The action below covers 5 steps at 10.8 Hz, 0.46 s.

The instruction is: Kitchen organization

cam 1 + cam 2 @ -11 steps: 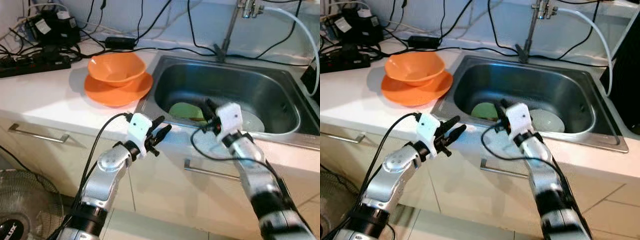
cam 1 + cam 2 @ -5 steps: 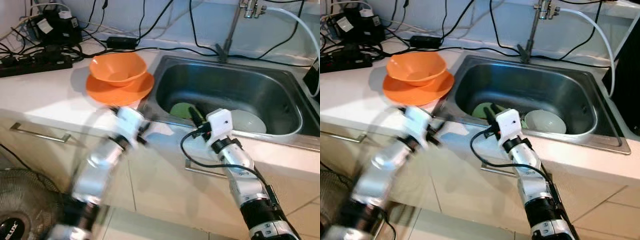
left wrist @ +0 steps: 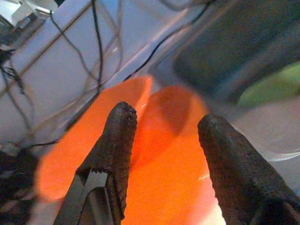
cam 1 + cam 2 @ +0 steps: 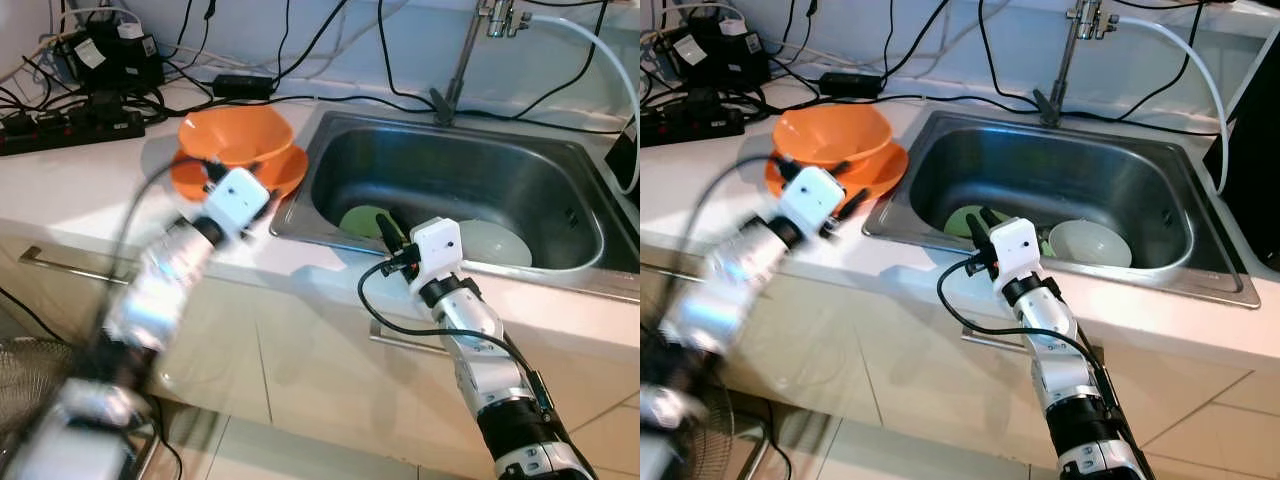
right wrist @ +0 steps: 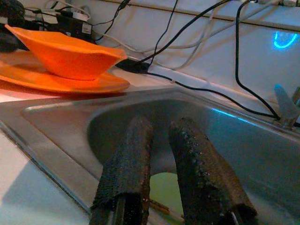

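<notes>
Orange bowl (image 4: 236, 137) sits nested on its orange plate (image 4: 283, 174) on the surface (image 4: 70, 185) beside the sink (image 4: 560, 175). I have my left tool (image 3: 161, 140) spread open, aimed at that stack, presumably for a grasp. My right tool (image 5: 157, 166), fingers nearly together and empty, hovers over the sink's near rim, near a green plate (image 4: 362, 219) and white bowl (image 4: 495, 243).

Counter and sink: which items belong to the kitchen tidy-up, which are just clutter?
Job items:
orange bowl on orange plate
green plate and white bowl in the sink
left gripper, open, at the orange dishes
right gripper at the sink's front rim

Lying about:
power strip
cables
tap
</notes>
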Available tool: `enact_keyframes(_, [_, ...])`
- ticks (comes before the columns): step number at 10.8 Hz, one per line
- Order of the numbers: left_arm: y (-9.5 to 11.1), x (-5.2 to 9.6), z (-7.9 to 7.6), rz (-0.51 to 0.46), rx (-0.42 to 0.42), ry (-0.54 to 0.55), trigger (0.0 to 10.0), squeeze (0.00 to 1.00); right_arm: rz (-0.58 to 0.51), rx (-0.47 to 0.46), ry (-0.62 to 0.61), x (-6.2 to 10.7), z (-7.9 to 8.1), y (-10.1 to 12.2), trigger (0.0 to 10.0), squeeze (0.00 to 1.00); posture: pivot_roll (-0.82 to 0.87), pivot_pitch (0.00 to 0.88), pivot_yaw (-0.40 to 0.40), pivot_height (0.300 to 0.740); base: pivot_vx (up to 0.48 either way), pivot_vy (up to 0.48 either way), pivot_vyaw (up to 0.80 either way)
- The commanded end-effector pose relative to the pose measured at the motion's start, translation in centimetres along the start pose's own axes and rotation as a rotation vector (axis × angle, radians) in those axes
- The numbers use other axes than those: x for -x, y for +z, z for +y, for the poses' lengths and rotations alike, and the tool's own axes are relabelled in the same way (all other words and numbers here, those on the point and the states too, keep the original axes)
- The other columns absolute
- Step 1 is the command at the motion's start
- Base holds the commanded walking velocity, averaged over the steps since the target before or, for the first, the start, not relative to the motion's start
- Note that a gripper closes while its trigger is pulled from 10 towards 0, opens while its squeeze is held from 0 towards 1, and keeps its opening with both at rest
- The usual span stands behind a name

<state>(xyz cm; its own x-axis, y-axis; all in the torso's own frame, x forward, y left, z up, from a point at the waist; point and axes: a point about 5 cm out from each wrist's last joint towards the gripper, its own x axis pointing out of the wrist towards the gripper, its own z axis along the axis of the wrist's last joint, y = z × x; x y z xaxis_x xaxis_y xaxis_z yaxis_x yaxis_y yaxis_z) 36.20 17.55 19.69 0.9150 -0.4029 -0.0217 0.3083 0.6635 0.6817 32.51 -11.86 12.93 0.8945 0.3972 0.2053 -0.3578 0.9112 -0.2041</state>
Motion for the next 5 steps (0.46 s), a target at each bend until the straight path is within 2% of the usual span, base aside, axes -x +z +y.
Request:
enact_keyframes(1, [0.0,-0.3,0.8,0.019,-0.087,-0.027,10.0,1.00,0.039,0.001,-0.003,0.3,0.1,-0.6,10.0,0.00,0.19,0.000,0.012,0.740,0.000,0.000,0.00])
enact_keyframes(3, [-0.3,-0.4,2.4,0.059,-0.181,-0.021,10.0,1.00,0.043,0.004,-0.013,0.4,0.0,-0.7,10.0,0.00,0.19,0.000,0.015,0.740,0.000,0.000,0.00])
enact_keyframes(4, [-0.6,-0.7,3.8,0.134,-0.305,-0.034,10.0,0.65,0.042,0.003,-0.020,0.3,0.0,-0.6,10.0,0.00,0.19,0.000,0.018,0.740,0.000,0.000,0.00])
enact_keyframes(5, [-0.7,-0.8,4.3,0.152,-0.315,-0.039,10.0,0.00,0.042,0.002,-0.021,0.3,0.0,-0.6,10.0,0.00,0.19,0.000,0.020,0.740,0.000,0.000,0.00])
